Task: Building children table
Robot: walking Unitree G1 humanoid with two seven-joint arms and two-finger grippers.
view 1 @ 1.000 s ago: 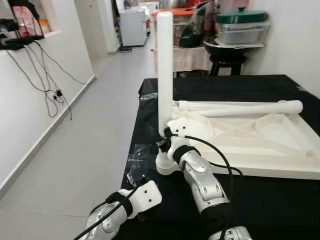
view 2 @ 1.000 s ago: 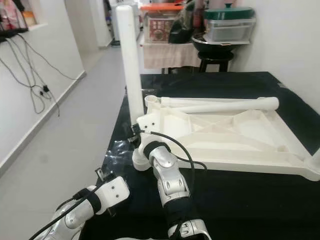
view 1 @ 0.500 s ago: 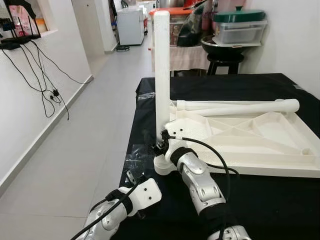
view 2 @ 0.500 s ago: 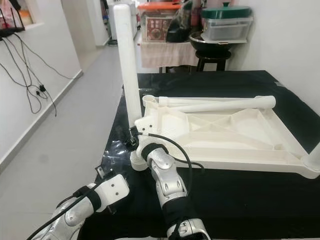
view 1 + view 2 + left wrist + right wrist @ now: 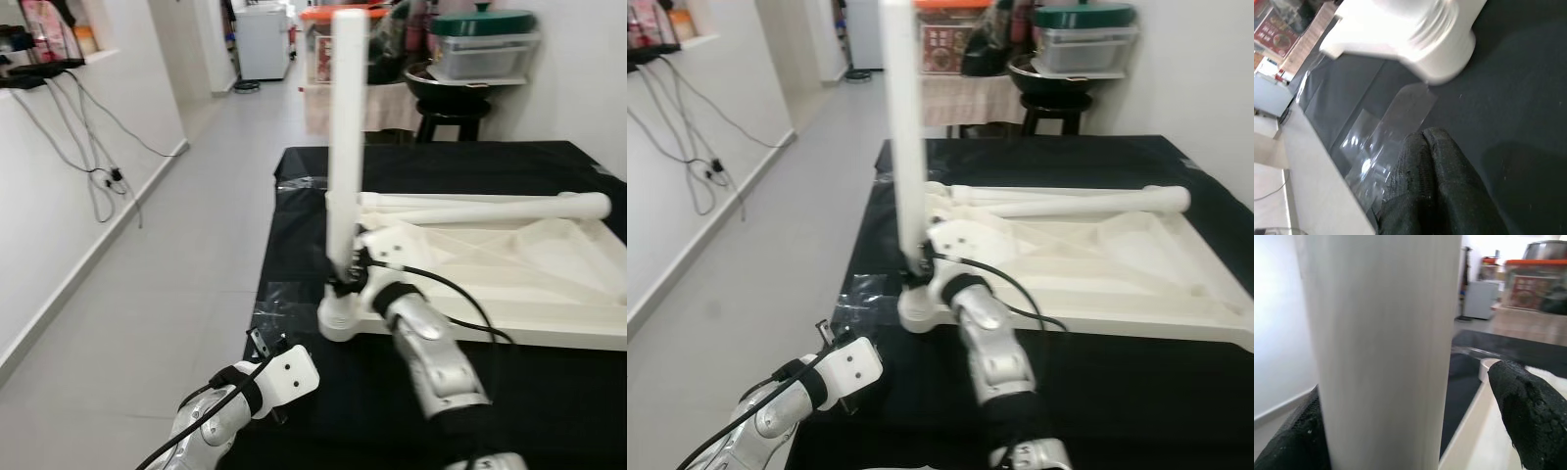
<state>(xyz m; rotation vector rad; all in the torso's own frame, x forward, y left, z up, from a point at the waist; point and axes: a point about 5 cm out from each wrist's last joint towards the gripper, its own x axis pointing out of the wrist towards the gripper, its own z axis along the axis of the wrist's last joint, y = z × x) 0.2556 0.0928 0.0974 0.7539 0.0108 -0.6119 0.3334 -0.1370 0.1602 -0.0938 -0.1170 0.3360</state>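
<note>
Right gripper (image 5: 343,277) is open around upright white leg (image 5: 345,127) at the upturned tabletop's (image 5: 509,279) corner socket. Left gripper (image 5: 1425,186), fingers pressed together, holds nothing.

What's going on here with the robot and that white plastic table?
The small white plastic tabletop lies upside down on a black-covered table. The right gripper is open around a white cylindrical leg standing upright in the near corner socket. Another white leg lies across the tabletop. The left gripper, fingers shut, hangs idle by the black table's near edge.
</note>
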